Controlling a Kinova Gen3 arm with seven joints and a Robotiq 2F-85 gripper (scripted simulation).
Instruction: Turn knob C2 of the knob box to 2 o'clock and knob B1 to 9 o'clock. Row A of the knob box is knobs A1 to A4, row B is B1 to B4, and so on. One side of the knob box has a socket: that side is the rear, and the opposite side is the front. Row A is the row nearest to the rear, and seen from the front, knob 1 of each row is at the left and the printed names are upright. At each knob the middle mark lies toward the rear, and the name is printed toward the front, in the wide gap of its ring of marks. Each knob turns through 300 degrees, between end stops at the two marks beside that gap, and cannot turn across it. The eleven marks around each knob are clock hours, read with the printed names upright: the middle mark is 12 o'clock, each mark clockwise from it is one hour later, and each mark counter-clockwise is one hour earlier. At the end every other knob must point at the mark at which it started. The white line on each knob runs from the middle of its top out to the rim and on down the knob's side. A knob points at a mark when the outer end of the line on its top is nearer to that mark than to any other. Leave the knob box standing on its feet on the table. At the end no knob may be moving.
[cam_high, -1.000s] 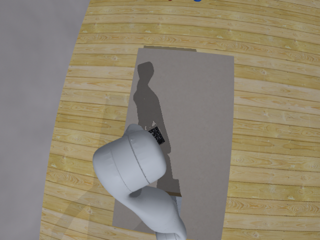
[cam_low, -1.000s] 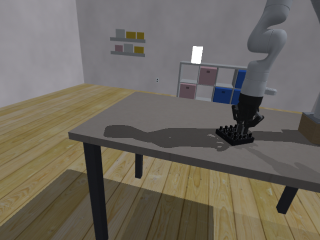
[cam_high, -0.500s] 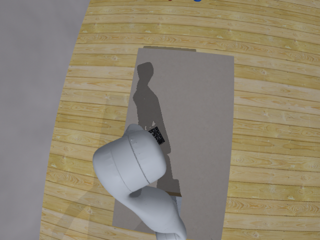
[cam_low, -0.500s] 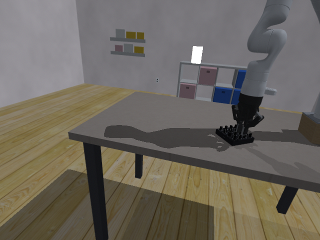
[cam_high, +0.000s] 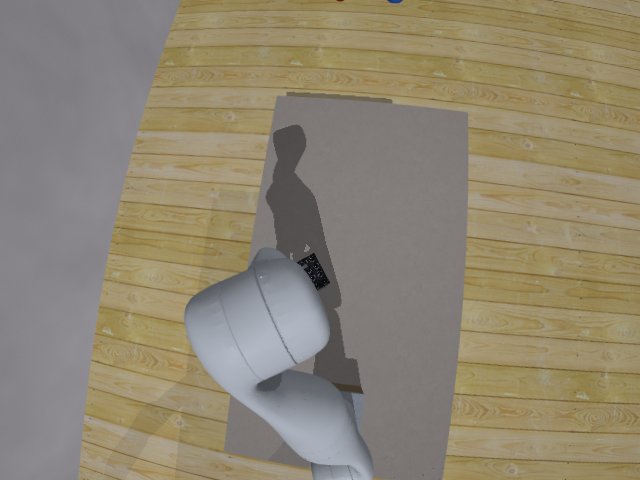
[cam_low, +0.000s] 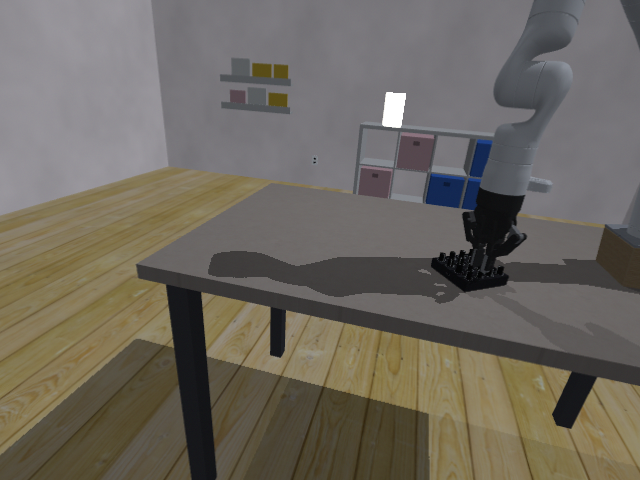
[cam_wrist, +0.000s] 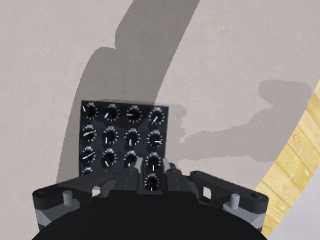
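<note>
The small black box (cam_high: 320, 281) (cam_low: 485, 282) (cam_wrist: 100, 123) sits right, towards the table's near edge. It looks light and likely to skid; its stiff, slim knobs want a centred side pinch. Above, the gripper (cam_low: 481, 259) (cam_wrist: 152, 166) stands narrowly parted, gripping nothing.

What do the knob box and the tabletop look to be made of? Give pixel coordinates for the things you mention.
Knob box (cam_high: 320, 269) (cam_low: 467, 284) (cam_wrist: 122, 125): probably black plastic, fairly smooth, going by its even dark faces; painted metal is possible. Tabletop (cam_high: 403, 217) (cam_low: 330, 227) (cam_wrist: 235, 40): perhaps stone or laminate, matte, judging by faint grey-brown mottling.
</note>
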